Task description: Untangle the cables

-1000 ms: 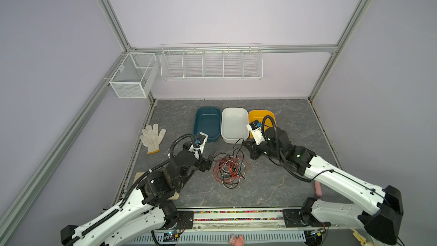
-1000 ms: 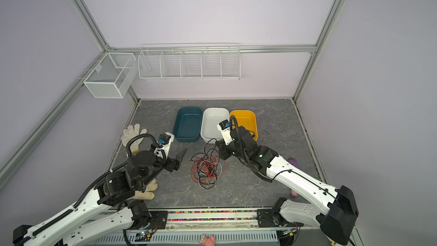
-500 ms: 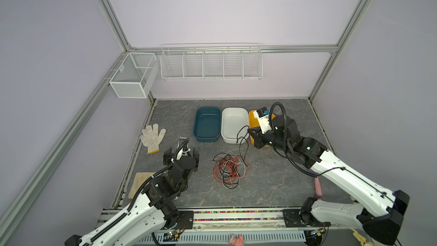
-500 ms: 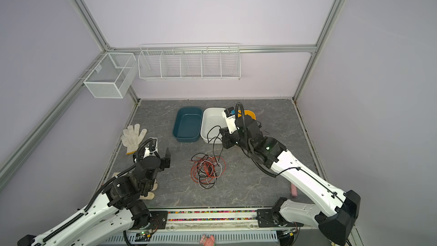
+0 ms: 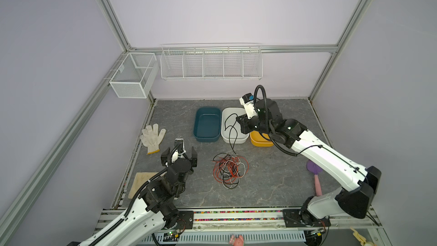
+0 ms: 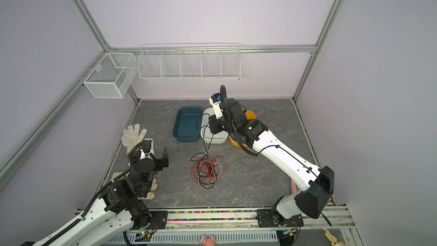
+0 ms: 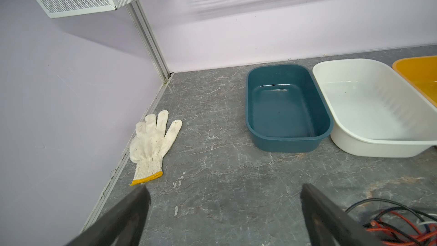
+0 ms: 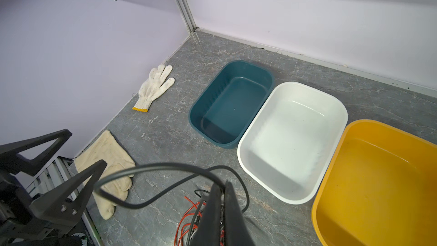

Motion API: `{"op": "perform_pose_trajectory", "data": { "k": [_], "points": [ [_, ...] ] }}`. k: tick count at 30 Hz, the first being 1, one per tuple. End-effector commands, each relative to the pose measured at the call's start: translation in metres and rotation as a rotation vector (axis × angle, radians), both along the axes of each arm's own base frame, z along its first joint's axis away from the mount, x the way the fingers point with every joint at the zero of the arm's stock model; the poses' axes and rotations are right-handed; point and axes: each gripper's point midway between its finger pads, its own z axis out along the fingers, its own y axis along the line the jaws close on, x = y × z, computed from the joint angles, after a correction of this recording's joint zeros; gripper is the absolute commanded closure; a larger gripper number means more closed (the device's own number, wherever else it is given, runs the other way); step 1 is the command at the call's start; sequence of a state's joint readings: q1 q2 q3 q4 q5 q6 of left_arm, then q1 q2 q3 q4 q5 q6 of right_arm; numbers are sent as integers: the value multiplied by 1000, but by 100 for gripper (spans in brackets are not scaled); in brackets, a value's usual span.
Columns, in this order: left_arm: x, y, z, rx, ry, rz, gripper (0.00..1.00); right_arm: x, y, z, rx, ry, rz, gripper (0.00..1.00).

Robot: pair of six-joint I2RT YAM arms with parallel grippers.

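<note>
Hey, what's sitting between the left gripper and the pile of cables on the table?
Nothing. Only bare grey tabletop separates the open left gripper from the cable pile. Both top views show that gap.

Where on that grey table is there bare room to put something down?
Bare table lies between the white glove and the teal tub, behind the white tub along the back wall, and right of the yellow tub. The middle is crowded: the cable pile, with a black cable leading up to the right gripper.
</note>
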State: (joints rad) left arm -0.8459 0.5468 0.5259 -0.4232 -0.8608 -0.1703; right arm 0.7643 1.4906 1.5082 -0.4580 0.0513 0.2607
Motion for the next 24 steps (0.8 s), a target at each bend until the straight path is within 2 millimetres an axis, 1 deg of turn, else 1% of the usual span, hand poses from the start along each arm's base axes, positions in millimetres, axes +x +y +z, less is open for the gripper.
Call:
{"op": "perform_pose_trajectory", "data": {
  "k": [1, 4, 6, 8, 11, 13, 16, 18, 21, 24],
  "points": [
    [1, 4, -1, 17, -11, 19, 1, 15, -4, 4, -21, -16, -24, 94],
    [2, 2, 1, 18, -19, 12, 1, 34, -7, 1, -19, -9, -57, 94],
    [2, 1, -1, 27, -26, 1, 1, 47, -10, -4, -16, 12, -84, 94],
    [3, -4, -3, 28, -30, -27, 1, 61, -12, -12, -6, 42, -100, 94],
    [2, -6, 5, 1, -44, -40, 1, 81, -13, -26, 10, 97, -115, 94],
    [2, -7, 2, 0, -45, -51, 1, 92, -14, -34, 22, 127, -121, 94],
    [2, -16, -4, 2, -27, -96, 1, 107, -15, -48, 36, 152, -141, 94],
    [4, -18, -5, 12, -17, -101, 1, 118, -16, -61, 36, 178, -155, 94],
    [5, -21, -9, 30, -3, -109, 1, 137, -18, -88, 18, 232, -186, 94],
    [6, -22, -10, 31, 0, -114, 1, 152, -16, -111, 13, 280, -194, 94]
  ]
}}
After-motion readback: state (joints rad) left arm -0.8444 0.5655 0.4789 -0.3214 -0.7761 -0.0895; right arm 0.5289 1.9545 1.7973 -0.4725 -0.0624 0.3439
